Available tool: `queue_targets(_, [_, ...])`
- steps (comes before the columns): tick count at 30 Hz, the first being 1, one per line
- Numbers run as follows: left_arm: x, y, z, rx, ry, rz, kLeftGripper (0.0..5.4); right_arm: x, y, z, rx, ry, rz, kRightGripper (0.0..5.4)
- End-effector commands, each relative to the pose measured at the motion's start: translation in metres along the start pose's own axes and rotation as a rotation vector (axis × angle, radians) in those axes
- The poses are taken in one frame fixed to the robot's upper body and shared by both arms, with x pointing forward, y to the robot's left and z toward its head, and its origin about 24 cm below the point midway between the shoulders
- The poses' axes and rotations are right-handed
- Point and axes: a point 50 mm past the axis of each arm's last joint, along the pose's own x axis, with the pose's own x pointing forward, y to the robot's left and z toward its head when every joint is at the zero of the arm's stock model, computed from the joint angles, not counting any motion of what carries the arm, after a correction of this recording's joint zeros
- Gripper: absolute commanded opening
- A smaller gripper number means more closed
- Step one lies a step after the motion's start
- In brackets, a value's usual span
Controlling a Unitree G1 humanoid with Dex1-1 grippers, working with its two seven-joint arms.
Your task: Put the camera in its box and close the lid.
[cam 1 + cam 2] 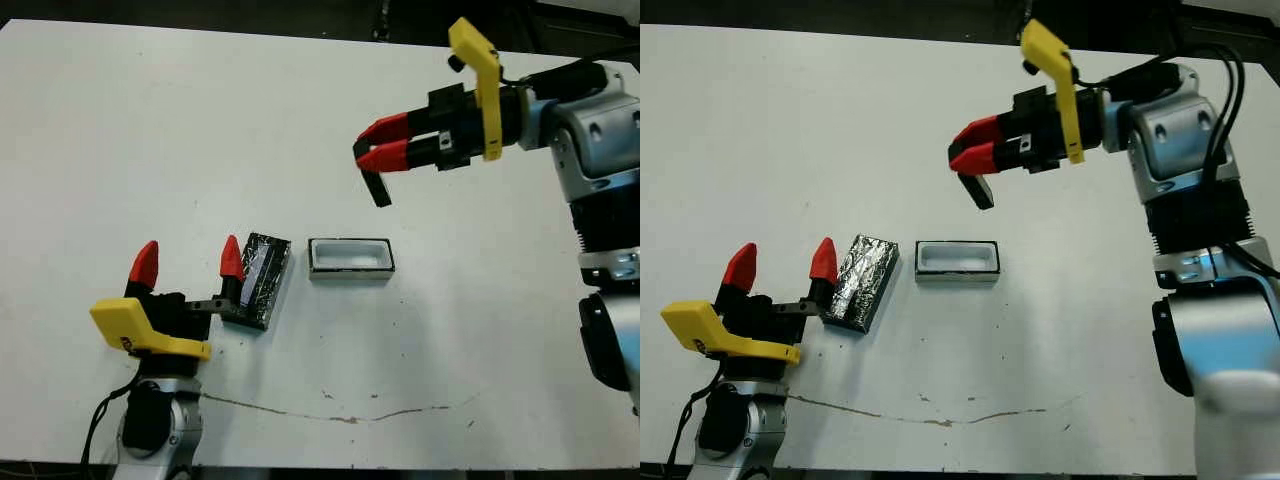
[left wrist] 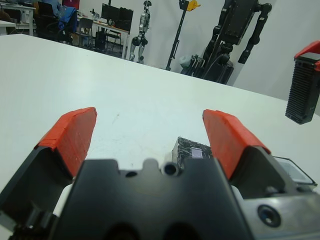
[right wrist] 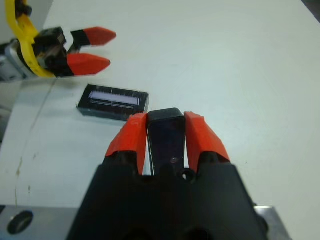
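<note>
Your right gripper (image 1: 362,152) has its fingers clamped on the camera (image 1: 378,188), which hangs from the red tips above the bench (image 1: 150,130), beyond the box (image 1: 350,259). Your left gripper (image 1: 188,262) stands spread wide, one fingertip above and beside the lid (image 1: 260,280) lying just left of the box.

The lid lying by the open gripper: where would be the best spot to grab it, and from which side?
Probably across its two long edges near the middle, coming from above. The lid lies flat on the table, so only its narrow width would fit between the fingers. The open left gripper is right beside it; the box stands clear on its other side.
</note>
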Motion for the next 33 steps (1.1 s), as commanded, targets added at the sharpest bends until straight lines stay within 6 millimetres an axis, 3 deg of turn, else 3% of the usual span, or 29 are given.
queue_targets(1, [-0.003, 0.0, -0.001, -0.001, 0.007, 0.01, 5.4, 0.003, 0.005, -0.005, 0.014, 0.032, 0.014, 1.74])
queue_targets(10, [-0.003, -0.001, -0.001, -0.02, 0.012, 0.017, 5.4, 0.019, 0.016, -0.011, -0.018, 0.112, 0.084, 1.74])
queue_targets(33, [-0.003, -0.002, -0.002, -0.028, 0.017, 0.021, 5.4, 0.026, 0.022, -0.034, -0.026, 0.162, 0.092, 1.74])
